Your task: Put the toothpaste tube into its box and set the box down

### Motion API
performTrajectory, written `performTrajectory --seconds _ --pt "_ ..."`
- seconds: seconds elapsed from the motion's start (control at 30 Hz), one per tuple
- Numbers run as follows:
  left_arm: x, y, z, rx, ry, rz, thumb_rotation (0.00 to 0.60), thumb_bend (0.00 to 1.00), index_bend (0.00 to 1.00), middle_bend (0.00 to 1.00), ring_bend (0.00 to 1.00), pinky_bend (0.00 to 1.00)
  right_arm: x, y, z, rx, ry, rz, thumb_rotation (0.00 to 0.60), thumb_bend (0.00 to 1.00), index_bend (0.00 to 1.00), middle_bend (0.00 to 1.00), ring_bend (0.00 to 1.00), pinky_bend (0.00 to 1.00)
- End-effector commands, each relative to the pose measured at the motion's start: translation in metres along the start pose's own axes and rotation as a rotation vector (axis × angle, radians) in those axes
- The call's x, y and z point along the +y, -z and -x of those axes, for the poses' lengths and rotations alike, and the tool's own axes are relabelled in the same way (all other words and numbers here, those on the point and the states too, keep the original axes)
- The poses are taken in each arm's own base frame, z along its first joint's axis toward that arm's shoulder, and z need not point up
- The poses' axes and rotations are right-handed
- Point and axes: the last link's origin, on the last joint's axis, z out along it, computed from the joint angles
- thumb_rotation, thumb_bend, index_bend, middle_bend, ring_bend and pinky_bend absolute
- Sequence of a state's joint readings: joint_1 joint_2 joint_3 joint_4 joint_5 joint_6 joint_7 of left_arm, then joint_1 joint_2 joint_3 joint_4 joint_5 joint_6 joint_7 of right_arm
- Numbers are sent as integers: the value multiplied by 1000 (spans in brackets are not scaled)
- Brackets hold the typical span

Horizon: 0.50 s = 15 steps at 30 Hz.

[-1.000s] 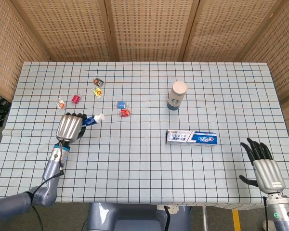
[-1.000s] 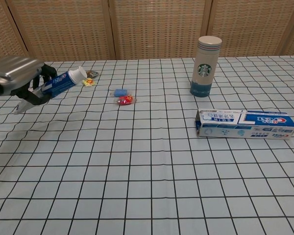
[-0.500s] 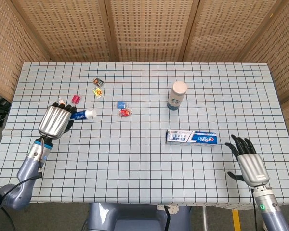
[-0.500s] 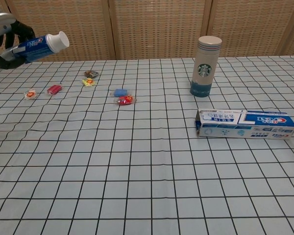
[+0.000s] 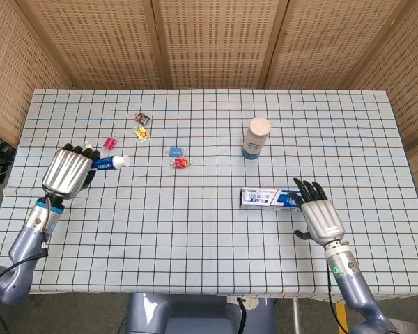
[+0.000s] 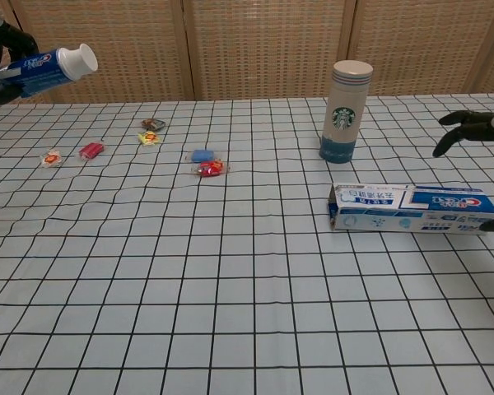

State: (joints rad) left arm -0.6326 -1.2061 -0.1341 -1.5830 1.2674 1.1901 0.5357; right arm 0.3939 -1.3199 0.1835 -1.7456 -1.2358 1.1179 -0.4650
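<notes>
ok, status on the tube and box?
Left robot hand holds tube aloft. Right robot hand open, over the box's far end. Box flat on table, its end open. Cup behind it, not blocking.

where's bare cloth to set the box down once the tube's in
The near half of the table, in front of the toothpaste box, is bare. So is the far right, beyond the tumbler. The far left is crowded with small wrapped candies.
</notes>
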Motion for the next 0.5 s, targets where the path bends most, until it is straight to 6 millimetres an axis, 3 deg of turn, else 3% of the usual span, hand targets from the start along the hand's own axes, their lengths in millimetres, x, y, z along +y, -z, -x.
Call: performTrajectory --seconds 0.03,0.5 --pt "-3 1 1 1 -1 -3 600 735 848 539 515 473 -15 -18 3 -27 11 -8 600 142 255 0 0 115" --pt "-22 4 11 -8 -5 -21 600 734 847 540 514 471 -14 -72 22 -90 56 93 600 146 251 0 0 120"
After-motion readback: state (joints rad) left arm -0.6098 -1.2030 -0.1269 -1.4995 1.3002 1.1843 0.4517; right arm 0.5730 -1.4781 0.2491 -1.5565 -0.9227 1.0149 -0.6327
